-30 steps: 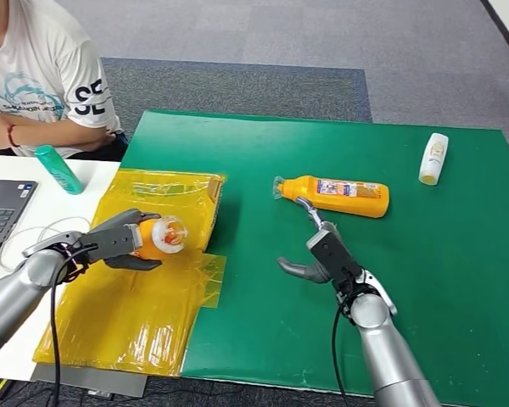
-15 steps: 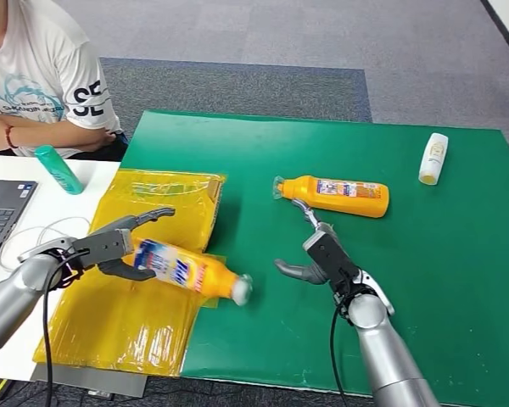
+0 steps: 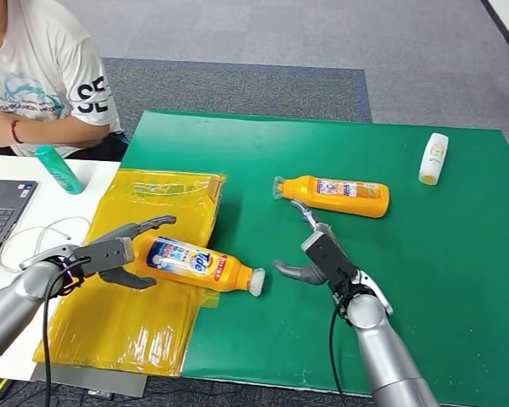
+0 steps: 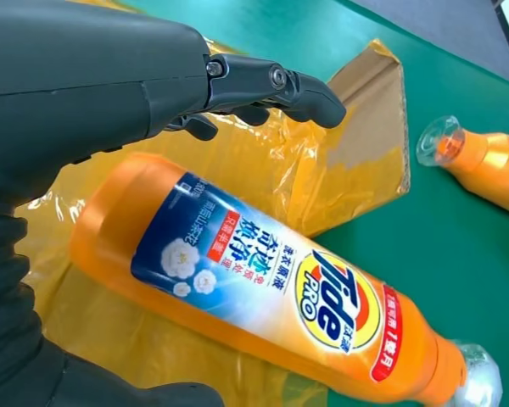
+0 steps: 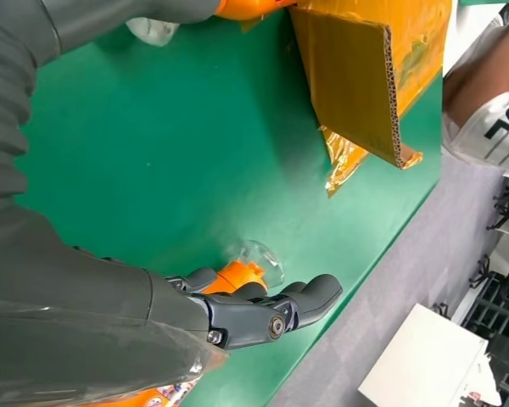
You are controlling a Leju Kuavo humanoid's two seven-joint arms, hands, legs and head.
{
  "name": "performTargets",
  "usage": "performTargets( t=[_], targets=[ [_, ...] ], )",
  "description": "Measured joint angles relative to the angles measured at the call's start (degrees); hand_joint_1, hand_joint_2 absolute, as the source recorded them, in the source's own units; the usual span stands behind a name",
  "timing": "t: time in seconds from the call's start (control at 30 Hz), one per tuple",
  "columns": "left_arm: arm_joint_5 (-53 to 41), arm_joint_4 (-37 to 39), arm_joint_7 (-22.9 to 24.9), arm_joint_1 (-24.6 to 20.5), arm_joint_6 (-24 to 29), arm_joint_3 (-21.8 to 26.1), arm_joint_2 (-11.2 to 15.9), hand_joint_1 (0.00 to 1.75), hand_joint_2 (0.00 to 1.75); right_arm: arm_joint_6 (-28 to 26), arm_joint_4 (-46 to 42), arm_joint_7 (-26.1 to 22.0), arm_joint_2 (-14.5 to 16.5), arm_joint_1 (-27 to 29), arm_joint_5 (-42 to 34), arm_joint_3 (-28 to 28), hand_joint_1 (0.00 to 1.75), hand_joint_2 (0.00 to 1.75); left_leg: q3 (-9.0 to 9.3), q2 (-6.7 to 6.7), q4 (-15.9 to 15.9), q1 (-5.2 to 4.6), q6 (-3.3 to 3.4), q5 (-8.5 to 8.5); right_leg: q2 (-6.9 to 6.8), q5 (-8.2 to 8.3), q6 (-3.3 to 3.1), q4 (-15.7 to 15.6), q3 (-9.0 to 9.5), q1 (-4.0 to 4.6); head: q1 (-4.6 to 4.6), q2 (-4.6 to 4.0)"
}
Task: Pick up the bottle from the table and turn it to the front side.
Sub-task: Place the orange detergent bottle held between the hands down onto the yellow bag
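Note:
An orange Tide bottle lies on its side on a yellow plastic-wrapped cardboard sheet, label up, clear cap over the green mat. My left hand is open at the bottle's base, fingers above it and thumb below. The left wrist view shows the label facing up between the spread fingers and thumb. A second orange bottle lies farther back on the mat. My right hand hovers open just in front of its cap, holding nothing; the cap shows past my fingers.
A small white bottle lies at the mat's far right. A teal bottle and a laptop rest on the white table to the left, where a person sits. Grey carpet lies beyond the table.
My left hand held the Tide bottle end-on, then let it go; the bottle now lies flat with its label up and the fingers spread. My right hand barely moved.

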Motion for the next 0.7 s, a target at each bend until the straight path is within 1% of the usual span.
performTargets(
  t=[0.1,0.2,0.27,0.3,0.4,0.47,0.57,0.7],
  targets=[
    [0.3,-0.3,-1.1,0.9,0.8,0.3,-0.4,0.0,1.75,0.0,0.0,0.2,0.0,0.1,0.0,0.0,0.0,1.75,0.0,0.0,0.0,0.0,0.0,0.0,0.0,0.0,0.0,0.0,0.0,-0.01,-0.01,-0.01],
    [0.0,-1.1,-2.7,3.1,2.2,1.5,-1.9,0.0,1.75,0.7,0.0,0.4,0.0,0.3,-0.9,0.0,0.0,1.75,0.0,0.0,0.0,-0.01,0.0,-0.01,0.01,0.0,0.0,0.0,-0.01,-0.01,0.0,0.0],
    [-0.2,-2.0,-4.3,5.0,3.3,2.7,-3.3,0.0,1.75,3.2,0.0,-0.1,0.0,0.6,-3.8,0.0,0.0,1.75,0.0,0.01,0.0,-0.01,0.01,-0.02,0.01,-0.01,0.0,0.0,-0.01,-0.02,0.0,-0.01],
    [-0.2,-2.6,-5.5,6.2,3.8,3.4,-4.1,0.0,1.75,5.5,0.0,-0.7,-0.1,0.9,-6.5,-0.1,0.0,1.75,0.0,0.01,0.0,-0.01,0.01,-0.03,0.01,-0.01,0.01,0.0,-0.01,-0.03,0.0,0.0],
    [0.0,-4.7,-9.9,10.3,5.7,6.4,-8.1,0.0,1.75,13.2,-0.1,-3.4,-0.4,2.3,-16.5,-0.2,0.0,1.75,0.0,0.0,0.0,-0.03,0.08,-0.08,0.0,-0.04,0.04,-0.1,0.0,-0.06,-0.01,0.01],
    [-0.2,-6.6,-11.6,13.7,7.2,8.8,-11.6,0.0,1.75,15.7,-0.8,-4.8,-0.8,4.0,-21.0,-0.3,0.0,1.75,0.0,0.0,0.0,-0.06,0.13,-0.15,0.0,-0.09,0.08,-0.1,0.02,-0.08,0.0,0.0],
    [-1.0,-10.0,-12.4,19.0,9.6,12.9,-16.9,0.0,1.75,15.8,-3.6,-5.3,-1.2,7.1,-23.8,-0.6,0.0,1.75,0.0,0.01,0.0,-0.08,0.13,-0.25,0.02,-0.13,0.13,-0.1,0.02,-0.11,0.01,0.0],
    [-2.4,-13.8,-12.7,24.1,11.9,17.8,-22.0,0.0,1.75,14.0,-8.5,-5.2,-1.3,10.4,-24.0,-0.9,0.0,1.75,-0.01,0.01,0.0,-0.08,0.14,-0.33,0.01,-0.18,0.15,-0.1,0.01,-0.11,0.0,0.0]
  ],
)
